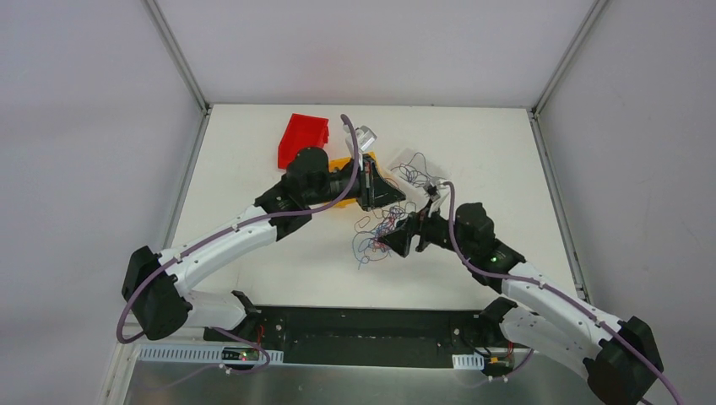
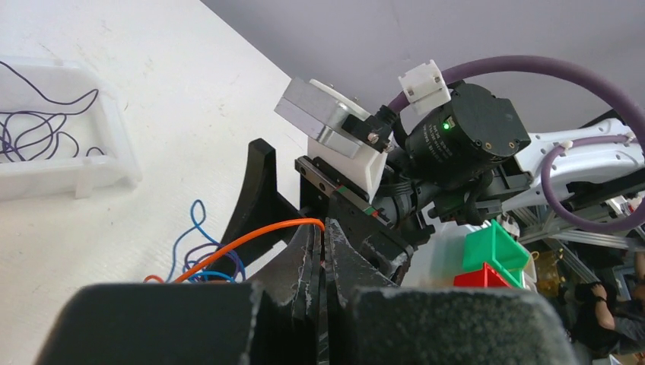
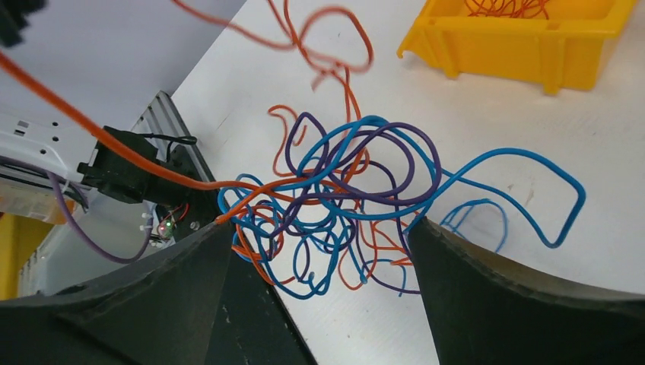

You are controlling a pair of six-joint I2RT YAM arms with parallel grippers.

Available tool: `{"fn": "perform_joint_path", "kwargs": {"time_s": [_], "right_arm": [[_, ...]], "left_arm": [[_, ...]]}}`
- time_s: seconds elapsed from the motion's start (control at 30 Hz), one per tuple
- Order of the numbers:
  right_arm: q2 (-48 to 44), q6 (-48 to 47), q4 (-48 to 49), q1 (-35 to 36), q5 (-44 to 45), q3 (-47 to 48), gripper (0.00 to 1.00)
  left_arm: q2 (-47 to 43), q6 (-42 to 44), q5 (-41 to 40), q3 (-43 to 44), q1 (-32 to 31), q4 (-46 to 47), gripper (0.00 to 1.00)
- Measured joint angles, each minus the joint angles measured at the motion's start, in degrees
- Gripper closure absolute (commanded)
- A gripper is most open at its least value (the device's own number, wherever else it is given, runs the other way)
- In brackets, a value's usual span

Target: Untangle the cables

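My left pincer [image 2: 322, 242] is clamped tight on one orange wire [image 2: 243, 242], which runs out from between its fingers and down toward the knot. My right pincer [image 3: 319, 228] stands wide and holds nothing. Its two fingers straddle the cables [image 3: 346, 190], a snarl of blue, purple and orange loops hanging in the air between the two arms. The snarl hangs near the yellow bin [image 3: 517, 57], which has some orange wire in it. A white tray [image 2: 99, 163] close by holds purple strands.

I take the step in hand to be drawing that orange wire free of the rest. In the right wrist view it looks stretched in a straight line into the knot beside my right pincer's left finger, so there is little slack to spare.

To do it well, I would close the right pincer on the blue and purple loops only. That holds the bundle in the air and leaves the orange strand outside the grip. Then I would pull slowly with the left, along the line of the wire rather than across it.

If the whole snarl starts to lift higher or the loops cinch tighter, I should stop, ease back, and take a new hold nearer the knot. The orange strand threads through several loops, so a hard tug would likely tighten everything.
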Motion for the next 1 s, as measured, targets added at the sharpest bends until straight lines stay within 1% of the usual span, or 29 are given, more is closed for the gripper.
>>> {"fn": "perform_joint_path", "kwargs": {"time_s": [0.1,0.17,0.23,0.27,0.37,0.43,0.47,0.53,0.7,0.77,0.83,0.97,1.0], "right_arm": [[1.8,-1.2,2.1,2.1,4.0,0.2,0.17],[3.0,-1.4,3.0,3.1,6.5,0.2,0.23],[4.0,-1.2,4.2,4.0,9.3,0.1,0.34],[4.3,-1.1,4.6,4.3,10.4,0.1,0.42],[5.6,1.2,5.5,5.0,15.7,0.1,0.68],[6.1,3.3,5.7,5.2,19.8,-0.8,0.76],[6.2,4.2,5.5,5.3,21.5,-1.3,0.79],[6.2,7.1,3.8,5.3,26.3,-2.6,0.81],[4.6,14.5,-5.6,5.3,37.8,-4.7,0.8],[2.5,17.9,-10.9,5.3,42.0,-5.6,0.8],[0.0,21.0,-15.5,5.3,45.2,-6.4,0.8],[-6.8,27.0,-24.2,4.8,49.8,-7.4,0.8],[-7.6,27.6,-25.0,4.7,50.2,-7.5,0.8]], "left_arm": [[0.0,-0.6,0.7,0.5,0.0,-0.9,1.0],[0.0,-0.8,0.9,0.5,0.0,-1.5,1.0],[-0.2,-0.8,0.9,0.7,0.0,-3.0,1.0],[-0.3,-0.7,0.9,0.8,0.0,-3.7,1.0],[-1.9,0.2,0.2,1.3,0.1,-7.5,1.0],[-3.6,1.1,-0.7,1.9,0.5,-10.3,1.0],[-4.7,1.7,-0.9,2.2,0.9,-11.5,1.0],[-7.5,2.9,-2.3,3.1,1.9,-14.4,1.0],[-14.5,5.9,-8.9,5.2,6.8,-22.2,1.0],[-17.7,7.5,-13.6,5.4,8.8,-25.9,1.0],[-20.5,9.6,-20.3,6.0,10.0,-30.0,1.0],[-22.8,13.1,-31.3,7.6,10.1,-36.4,1.0],[-23.2,14.0,-34.0,7.7,10.1,-37.4,1.0]]}}
